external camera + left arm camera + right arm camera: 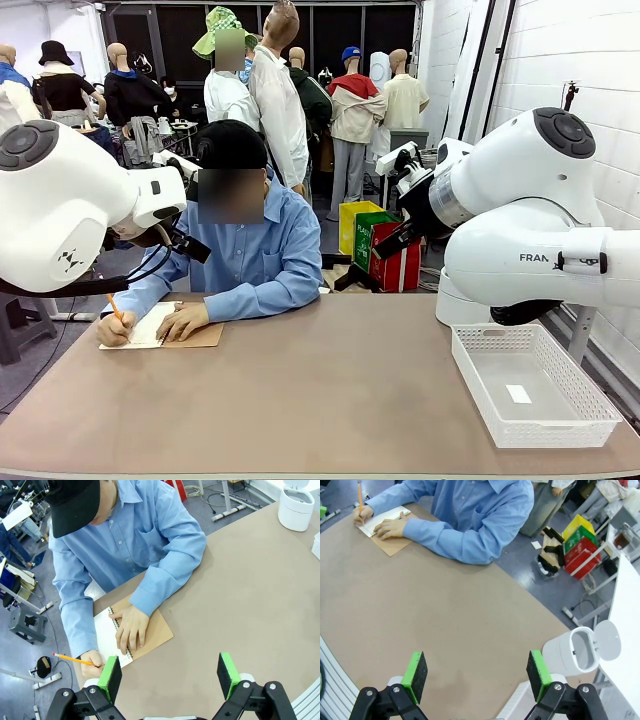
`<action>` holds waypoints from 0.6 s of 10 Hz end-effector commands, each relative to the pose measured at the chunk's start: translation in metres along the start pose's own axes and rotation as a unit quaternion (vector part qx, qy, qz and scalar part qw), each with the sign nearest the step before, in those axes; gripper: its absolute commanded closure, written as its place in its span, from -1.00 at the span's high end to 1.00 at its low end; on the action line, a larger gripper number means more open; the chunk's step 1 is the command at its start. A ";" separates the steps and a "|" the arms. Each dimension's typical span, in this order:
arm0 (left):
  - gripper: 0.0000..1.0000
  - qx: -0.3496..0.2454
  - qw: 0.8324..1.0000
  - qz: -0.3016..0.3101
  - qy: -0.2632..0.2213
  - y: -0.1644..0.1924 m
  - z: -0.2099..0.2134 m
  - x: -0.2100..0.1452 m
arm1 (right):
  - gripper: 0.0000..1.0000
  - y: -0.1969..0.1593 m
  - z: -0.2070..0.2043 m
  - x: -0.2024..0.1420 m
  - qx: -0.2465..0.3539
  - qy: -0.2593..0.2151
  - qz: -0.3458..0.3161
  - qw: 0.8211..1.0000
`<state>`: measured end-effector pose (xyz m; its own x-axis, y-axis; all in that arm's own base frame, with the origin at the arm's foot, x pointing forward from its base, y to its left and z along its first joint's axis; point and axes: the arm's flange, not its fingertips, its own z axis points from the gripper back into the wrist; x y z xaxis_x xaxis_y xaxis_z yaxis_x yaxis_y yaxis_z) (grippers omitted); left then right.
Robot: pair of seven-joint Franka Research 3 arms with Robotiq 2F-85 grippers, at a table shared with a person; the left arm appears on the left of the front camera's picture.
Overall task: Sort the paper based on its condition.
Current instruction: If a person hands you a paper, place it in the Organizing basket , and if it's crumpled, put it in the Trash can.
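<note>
The paper is in view. At the far left of the table a person writes with a pencil in a spiral notebook with a brown cover, one hand flat on the cover. My left gripper hangs open high above the table, near the notebook, with nothing between its green pads. My right gripper is also open and empty, held high over the middle of the table, far from the notebook.
A white mesh basket stands at the table's right front with a tiny white tag inside. A white lidded bin stands on the table's back right corner, its lid up. Bare brown tabletop spreads between notebook and basket.
</note>
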<state>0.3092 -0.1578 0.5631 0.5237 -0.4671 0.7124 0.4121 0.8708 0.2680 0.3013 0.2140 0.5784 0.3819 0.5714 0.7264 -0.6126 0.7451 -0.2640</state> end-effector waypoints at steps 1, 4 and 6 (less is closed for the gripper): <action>1.00 0.003 1.000 -0.006 -0.002 0.001 -0.001 0.000 | 1.00 0.001 0.000 0.000 -0.002 0.001 0.001 1.000; 1.00 0.003 1.000 -0.006 -0.002 0.001 -0.001 0.000 | 1.00 0.001 0.000 0.000 -0.002 0.001 0.001 1.000; 1.00 0.003 1.000 -0.006 -0.002 0.001 -0.001 0.000 | 1.00 0.001 0.000 0.000 -0.002 0.001 0.001 1.000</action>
<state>0.3092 -0.1578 0.5631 0.5237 -0.4671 0.7124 0.4121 0.8708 0.2680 0.3013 0.2140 0.5784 0.3819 0.5714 0.7264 -0.6126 0.7451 -0.2640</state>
